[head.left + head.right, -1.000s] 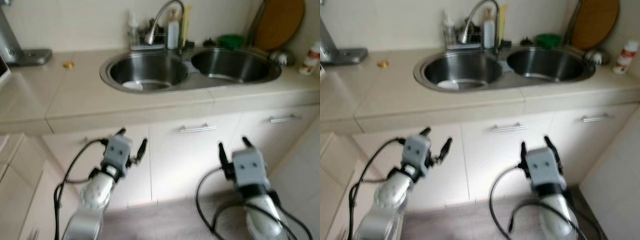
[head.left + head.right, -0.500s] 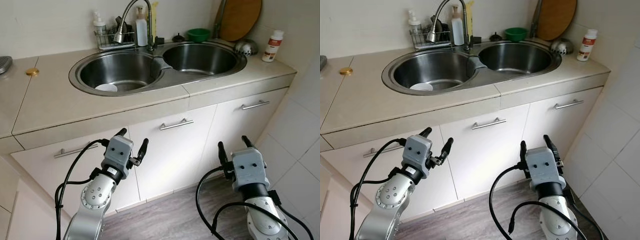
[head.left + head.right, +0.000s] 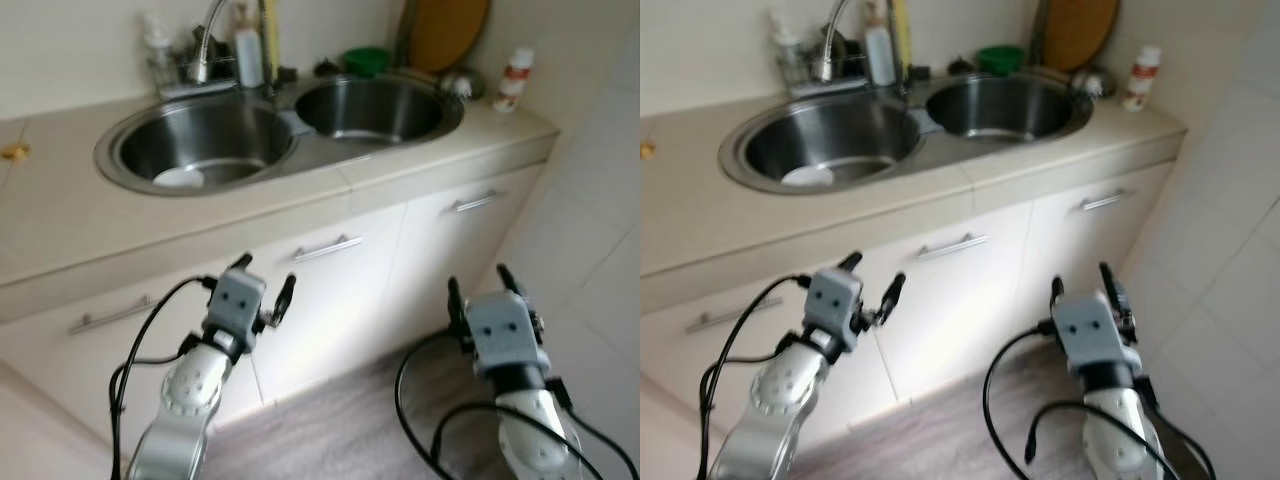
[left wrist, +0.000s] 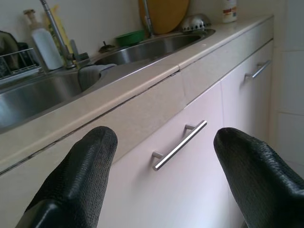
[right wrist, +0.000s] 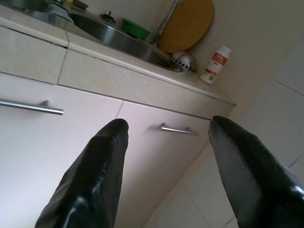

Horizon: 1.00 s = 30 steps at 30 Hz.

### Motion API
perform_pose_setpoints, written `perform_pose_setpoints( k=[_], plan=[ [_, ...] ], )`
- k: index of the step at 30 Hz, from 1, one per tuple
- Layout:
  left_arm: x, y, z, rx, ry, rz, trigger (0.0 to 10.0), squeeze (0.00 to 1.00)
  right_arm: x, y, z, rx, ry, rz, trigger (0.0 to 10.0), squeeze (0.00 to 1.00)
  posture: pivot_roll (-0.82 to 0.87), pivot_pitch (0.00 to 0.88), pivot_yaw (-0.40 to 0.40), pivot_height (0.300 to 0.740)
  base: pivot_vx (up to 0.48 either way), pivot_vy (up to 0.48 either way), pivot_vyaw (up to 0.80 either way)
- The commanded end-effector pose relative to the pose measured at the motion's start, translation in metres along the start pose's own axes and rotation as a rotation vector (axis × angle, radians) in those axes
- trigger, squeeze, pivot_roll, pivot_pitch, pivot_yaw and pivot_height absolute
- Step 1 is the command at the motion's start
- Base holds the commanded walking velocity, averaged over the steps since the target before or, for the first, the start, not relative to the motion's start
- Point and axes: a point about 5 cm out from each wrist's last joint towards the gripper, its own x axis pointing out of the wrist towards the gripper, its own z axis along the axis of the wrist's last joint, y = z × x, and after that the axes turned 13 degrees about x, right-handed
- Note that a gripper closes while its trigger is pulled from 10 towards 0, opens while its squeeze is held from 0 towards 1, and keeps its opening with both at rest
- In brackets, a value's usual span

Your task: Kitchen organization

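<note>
View swung rightward along the bench (image 3: 60, 215) since a moment ago; nothing handled | left gripper (image 3: 262, 283) and right gripper (image 3: 483, 290) held open and empty before the cabinet doors (image 3: 330, 290) | white dish (image 3: 178, 178) lies in the left sink basin (image 3: 200, 140) | organizing not yet begun, by appearances

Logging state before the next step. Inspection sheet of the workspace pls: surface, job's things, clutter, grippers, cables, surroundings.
Surface: beige countertop with double steel sink set in it.
Job's things: white dish in the left basin; white bottle with red label at the counter's right end; small yellow item at the far left.
Clutter: wire rack with bottles behind the tap; green bowl; wooden board leaning on the wall; metal strainer.
Grippers: left gripper and right gripper both open, empty, low before the cabinets.
Cables: black cable loops along each arm.
Surroundings: white cabinet doors with bar handles, tiled wall, grey floor.
</note>
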Motion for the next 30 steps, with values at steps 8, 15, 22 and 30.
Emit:
perform_pose_setpoints(
  k=[8, 15, 22, 30],
  plan=[
    [0.0011, -0.0014, -0.0016, 0.036, -0.006, -0.014, 10.0, 0.0, 0.0019, -0.0023, 0.0069, -0.02, -0.03, -0.02, 10.0, 0.0, -0.14, 0.0, 0.005, 0.74, 0.0, 0.0, -0.5],
    [0.0023, -0.0012, -0.0035, 0.034, -0.007, -0.015, 10.0, 0.0, 0.0027, -0.0018, 0.0051, -0.014, -0.027, -0.021, 10.0, 0.0, -0.13, 0.0, 0.011, 0.74, 0.0, 0.0, -0.46],
    [0.0033, -0.0031, -0.0066, 0.0, 0.007, -0.047, 10.0, 0.0, 0.0032, -0.001, 0.0041, -0.008, -0.024, -0.02, 10.0, 0.0, -0.14, 0.0, 0.016, 0.74, 0.0, 0.069, -0.8],
    [0.0023, -0.0007, -0.0047, 0.023, -0.012, -0.025, 10.0, 0.0, 0.004, -0.0004, 0.0048, -0.003, -0.025, -0.018, 10.0, 0.0, -0.14, 0.0, 0.017, 0.74, 0.0, 0.12, -0.6]
  ],
)
